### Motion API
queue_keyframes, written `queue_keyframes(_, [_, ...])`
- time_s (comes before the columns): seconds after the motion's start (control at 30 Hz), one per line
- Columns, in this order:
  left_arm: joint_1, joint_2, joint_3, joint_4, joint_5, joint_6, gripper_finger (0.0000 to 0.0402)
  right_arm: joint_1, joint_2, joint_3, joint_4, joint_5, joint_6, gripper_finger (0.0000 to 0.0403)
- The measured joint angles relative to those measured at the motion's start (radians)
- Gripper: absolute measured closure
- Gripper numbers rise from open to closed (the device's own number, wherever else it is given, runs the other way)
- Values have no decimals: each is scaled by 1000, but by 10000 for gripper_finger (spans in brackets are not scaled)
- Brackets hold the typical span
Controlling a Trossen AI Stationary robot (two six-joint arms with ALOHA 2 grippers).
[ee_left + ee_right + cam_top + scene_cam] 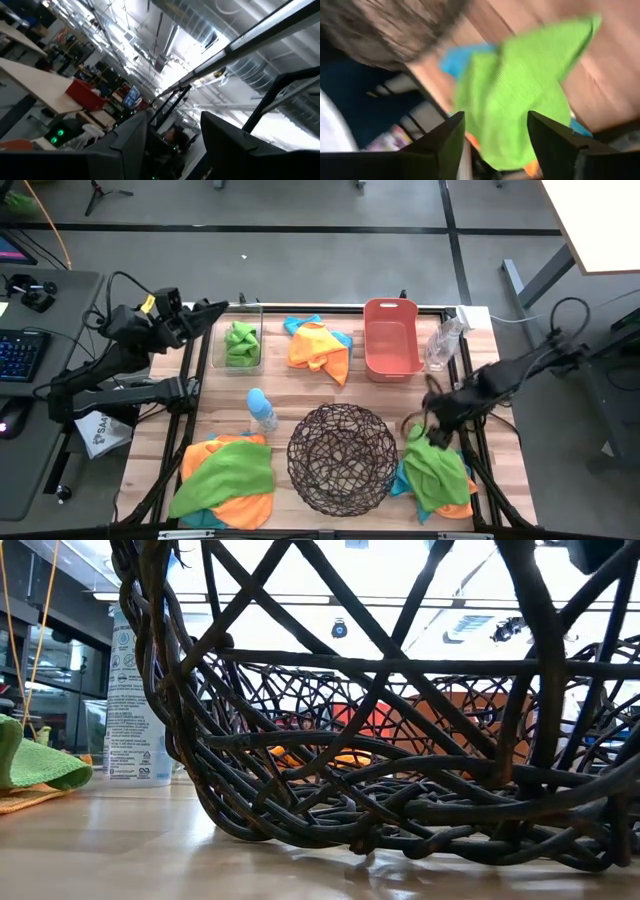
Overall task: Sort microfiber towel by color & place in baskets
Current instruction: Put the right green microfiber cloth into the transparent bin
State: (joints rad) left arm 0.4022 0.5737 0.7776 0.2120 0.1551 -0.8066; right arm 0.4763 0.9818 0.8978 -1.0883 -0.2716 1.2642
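Right gripper (492, 145) open above green towel (520, 100)

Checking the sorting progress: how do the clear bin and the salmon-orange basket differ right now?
The clear bin holds green towels; the salmon-orange basket holds no towel. The bin is see-through, the basket opaque. The bin stands at the table's back left, near the left hand; the basket stands back right, beside a spray bottle. Both are rectangular and upright.

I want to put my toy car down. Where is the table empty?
Bare wood lies between the clear bin and bottle, and between the orange cloth and wire basket. Both front corners are crowded with cloth piles.
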Motion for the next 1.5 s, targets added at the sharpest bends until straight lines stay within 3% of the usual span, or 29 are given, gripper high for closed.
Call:
queue_keyframes(0.13, [0,-18,0,-33,22,31,225,33,107,-35,2,-76,38,170])
queue_keyframes(0.63, [0,-37,0,-81,102,95,225,81,351,-35,92,-157,72,174])
queue_keyframes(0.73, [0,-36,0,-107,104,119,225,81,362,-35,111,-179,66,223])
queue_keyframes(0.87, [7,-37,0,-108,103,145,225,81,344,-23,113,-191,63,369])
queue_keyframes(1.0, [25,-40,3,-100,100,149,225,81,296,71,4,-198,40,391])
queue_keyframes(1.13, [52,-41,32,-93,94,202,225,71,244,279,-226,-175,-30,396])
queue_keyframes(1.23, [67,-41,47,-93,59,238,225,48,226,486,-378,-38,-45,400])
queue_keyframes(1.3, [73,-41,50,-93,33,245,225,29,223,625,-438,133,-45,400])
queue_keyframes(1.43, [82,-41,50,-94,47,238,225,-17,233,824,-372,552,-120,401])
queue_keyframes(1.5, [82,-40,50,-94,50,236,225,-56,247,874,-276,682,-237,402])
